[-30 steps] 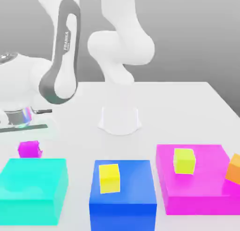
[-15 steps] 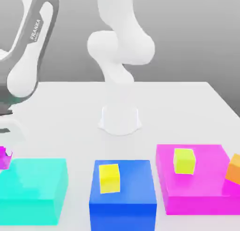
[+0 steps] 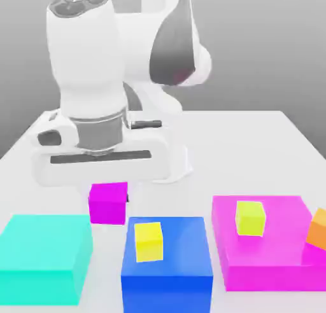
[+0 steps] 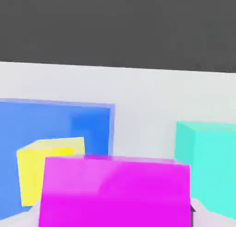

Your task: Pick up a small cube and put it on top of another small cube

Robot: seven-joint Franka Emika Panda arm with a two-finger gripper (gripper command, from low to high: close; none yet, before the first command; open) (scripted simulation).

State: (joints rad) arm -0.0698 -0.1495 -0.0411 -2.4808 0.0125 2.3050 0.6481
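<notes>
The small magenta cube (image 3: 107, 203) hangs under my hand, and my gripper (image 3: 108, 194) is shut on it. It sits between the teal block and the blue block, behind their near edges. The small yellow cube (image 3: 148, 242) rests on top of the blue block (image 3: 167, 270), to the exterior view's right of the held cube and closer to the camera. In the hand view the magenta cube (image 4: 115, 191) is up close, with the yellow cube (image 4: 48, 168) just beyond it on the blue block (image 4: 55, 122).
A large teal block (image 3: 43, 257) lies at the exterior view's left. A big flat magenta block (image 3: 270, 257) at the right carries a lime-yellow cube (image 3: 249, 217), with an orange cube (image 3: 318, 228) at its right edge. The arm's base (image 3: 172, 159) stands behind.
The arm has swung from the exterior view's far left toward the middle. The magenta cube came with it, from left of the teal block to beside the blue block.
</notes>
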